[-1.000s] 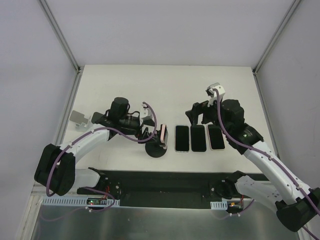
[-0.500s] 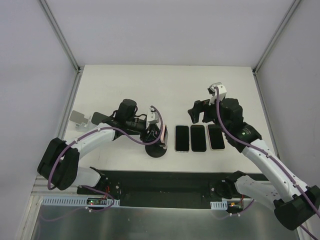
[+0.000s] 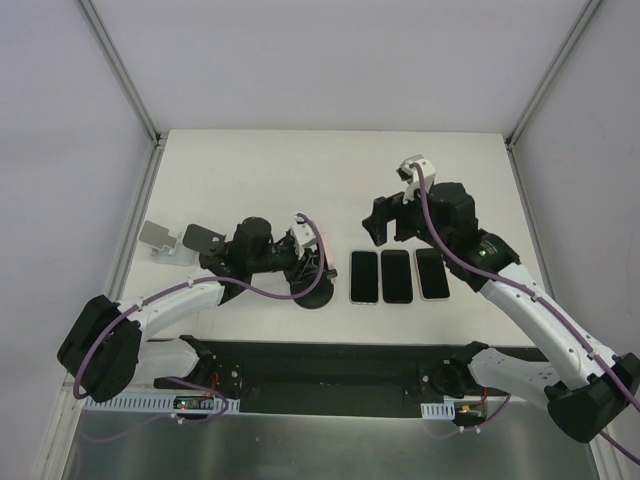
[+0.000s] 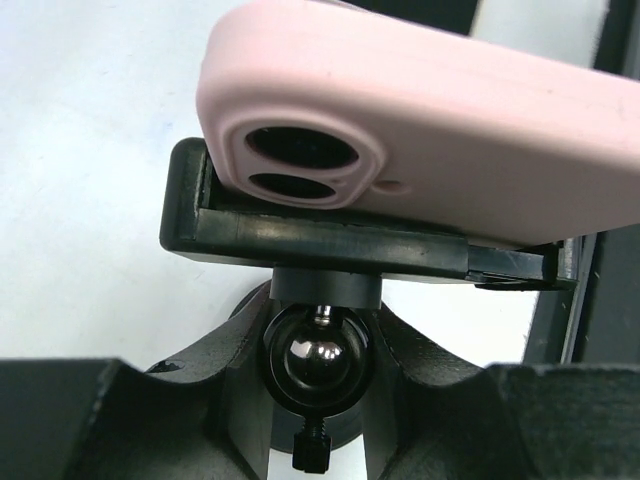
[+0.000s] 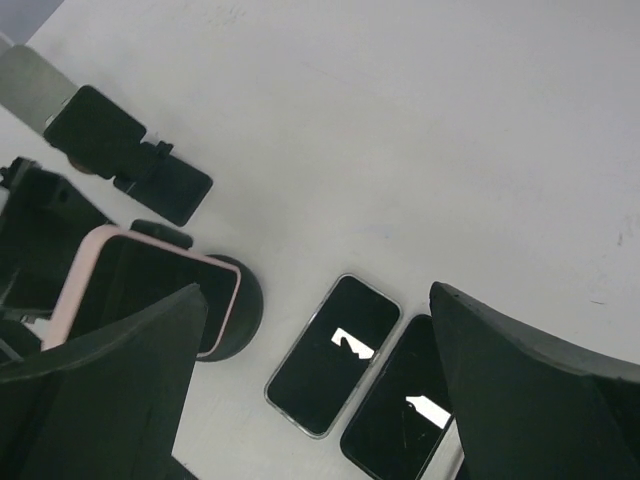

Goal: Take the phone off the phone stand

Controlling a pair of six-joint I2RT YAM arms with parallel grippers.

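phone [image 4: 430, 130] axis: lay crosswise to left gripper [image 4: 320, 400], lens end over its gap.
position: just beyond the jaws, on phone stand [image 4: 330, 245].
left jaws: spread narrow.
right gripper [image 5: 320, 400]: spread wide, empty.

- Phone [image 4: 430, 130]: pale pink case, black camera lenses.
- Phone stand [image 4: 320, 245]: matte black, with a mirror-chrome ball joint [image 4: 313, 358].
- Three phones [image 3: 397, 276], centre of the top view: black screens.
- Worktop [image 3: 330, 170]: plain white.
- Left arm [image 3: 175, 298]: white links, black joints.

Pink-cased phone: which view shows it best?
Left wrist: the phone fills the upper right of the frame, lenses clear, seated in the stand clamp. Right wrist shows its screen side, partly behind a finger. Top external: the left gripper hides most of it.
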